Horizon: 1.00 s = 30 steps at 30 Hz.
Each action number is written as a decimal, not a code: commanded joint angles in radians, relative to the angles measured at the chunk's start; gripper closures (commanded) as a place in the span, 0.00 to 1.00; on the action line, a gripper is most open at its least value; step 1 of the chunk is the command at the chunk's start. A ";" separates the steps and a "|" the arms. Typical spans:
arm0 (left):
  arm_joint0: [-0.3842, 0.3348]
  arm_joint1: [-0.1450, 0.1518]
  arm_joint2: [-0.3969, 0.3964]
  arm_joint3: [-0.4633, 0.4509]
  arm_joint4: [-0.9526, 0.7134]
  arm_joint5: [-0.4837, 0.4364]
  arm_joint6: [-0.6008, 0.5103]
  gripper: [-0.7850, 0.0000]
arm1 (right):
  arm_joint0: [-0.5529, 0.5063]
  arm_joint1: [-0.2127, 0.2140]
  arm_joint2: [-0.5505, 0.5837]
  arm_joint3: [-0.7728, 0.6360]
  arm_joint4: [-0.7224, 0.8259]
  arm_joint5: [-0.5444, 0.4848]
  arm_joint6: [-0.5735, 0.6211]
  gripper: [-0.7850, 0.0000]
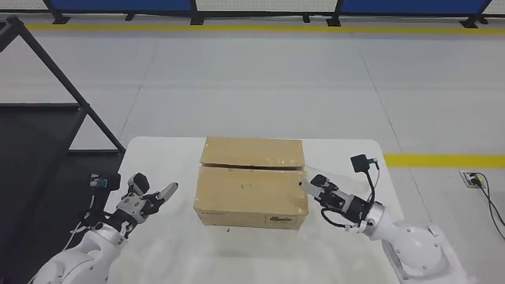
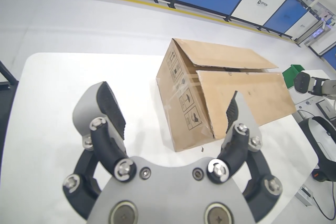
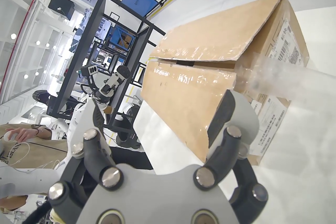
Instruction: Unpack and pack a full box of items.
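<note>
A brown cardboard box (image 1: 251, 185) stands in the middle of the white table (image 1: 162, 154), its two top flaps down but slightly lifted along the middle seam (image 2: 231, 69). A loose strip of clear tape (image 3: 278, 72) sticks out from its right end. My left gripper (image 1: 155, 196) hovers open left of the box, a short gap away, with nothing between its fingers (image 2: 111, 107). My right gripper (image 1: 316, 183) is open at the box's near right corner. One of its fingers (image 3: 228, 112) lies against the near flap's (image 3: 181, 99) corner.
A black metal rack (image 1: 55, 118) stands off the table's left edge. A green bin (image 2: 294, 74) sits beyond the box's right end. Bare tabletop lies in front of the box (image 1: 245, 248) and on both sides.
</note>
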 commanded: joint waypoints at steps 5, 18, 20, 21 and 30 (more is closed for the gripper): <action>-0.062 0.008 0.004 0.038 -0.060 -0.020 -0.115 0.00 | 0.036 0.006 0.015 0.076 0.037 -0.053 0.048 0.00; -0.103 0.014 0.005 0.062 -0.116 -0.018 -0.201 0.00 | 0.081 0.009 0.020 0.164 0.085 -0.067 0.087 0.00; -0.098 0.013 0.014 0.070 -0.157 -0.006 -0.206 0.00 | 0.073 0.007 0.012 0.158 0.088 -0.063 0.073 0.00; -0.103 0.013 0.015 0.074 -0.186 0.002 -0.212 0.00 | 0.073 0.006 0.002 0.158 0.091 -0.059 0.072 0.00; -0.183 0.025 0.006 0.133 -0.415 0.025 -0.390 0.00 | 0.155 -0.003 -0.055 0.267 0.192 -0.106 0.125 0.00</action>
